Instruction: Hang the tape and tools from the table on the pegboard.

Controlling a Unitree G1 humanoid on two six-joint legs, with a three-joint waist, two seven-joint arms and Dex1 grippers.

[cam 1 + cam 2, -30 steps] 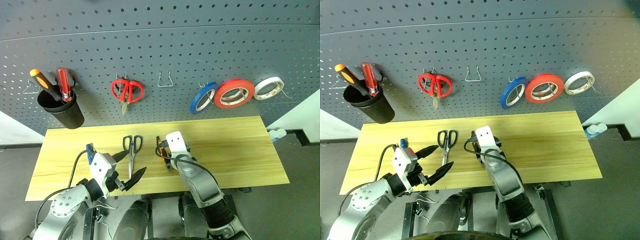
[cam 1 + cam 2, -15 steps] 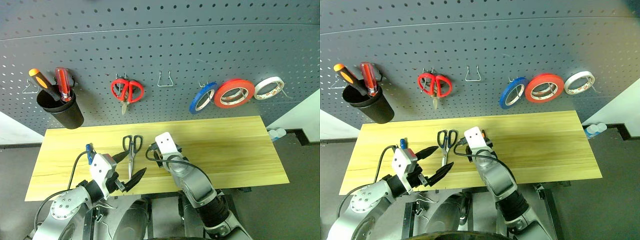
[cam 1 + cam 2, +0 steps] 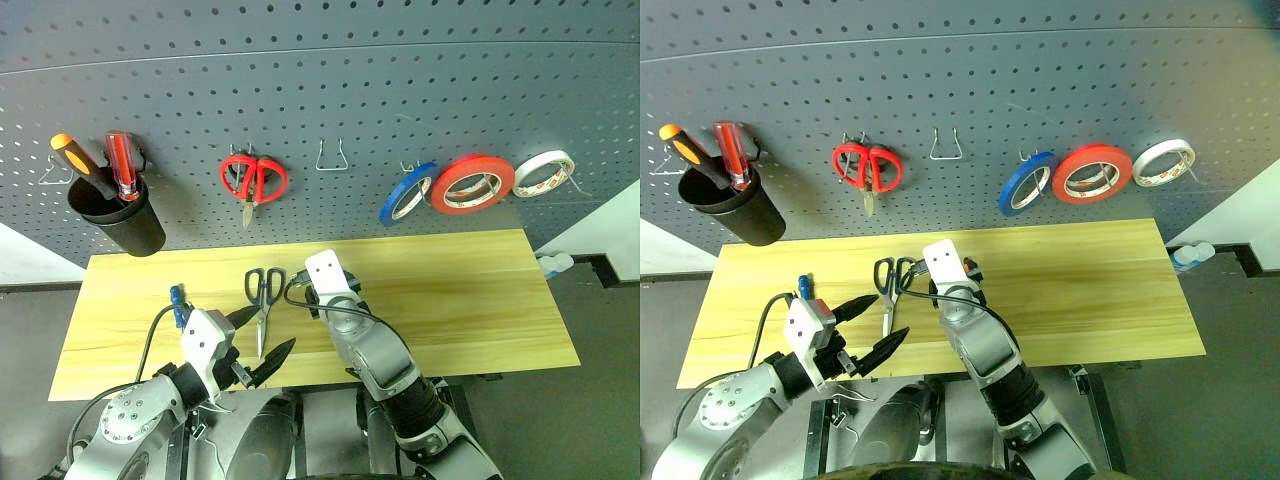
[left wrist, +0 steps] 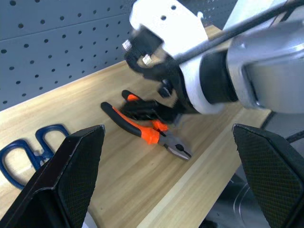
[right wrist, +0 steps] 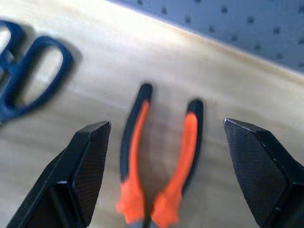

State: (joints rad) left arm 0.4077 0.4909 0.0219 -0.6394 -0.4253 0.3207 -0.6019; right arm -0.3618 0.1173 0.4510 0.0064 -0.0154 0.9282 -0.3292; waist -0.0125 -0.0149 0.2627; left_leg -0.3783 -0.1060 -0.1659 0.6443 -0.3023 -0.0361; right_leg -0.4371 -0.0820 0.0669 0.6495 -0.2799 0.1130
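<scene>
- Light yellowish wood: the table [image 3: 450, 290] bears the pliers [image 4: 147, 128] and the dark-handled scissors [image 3: 263, 300], lying side by side but apart.
- Dark grey pegboard [image 3: 400, 90]: blue tape [image 3: 408, 194] already hangs on a hook beside the red-orange roll [image 3: 472, 184] and the white roll [image 3: 545, 174]; red-handled scissors [image 3: 253, 182] and a black cup [image 3: 118, 220] of screwdrivers hang further left.
- Right gripper [image 5: 156, 166]: fingers spread wide, straddling the orange-and-black handles without touching them. A second ago it stood further right; it has since shifted left toward the scissors.
- Left gripper [image 3: 262, 340]: fingers wide apart, holding nothing, hovering at the table's near edge by the scissor tips, unchanged from before.
- Small blue-handled screwdriver [image 3: 177, 303]: shows behind the left wrist; whether it rests on the table I cannot tell.
</scene>
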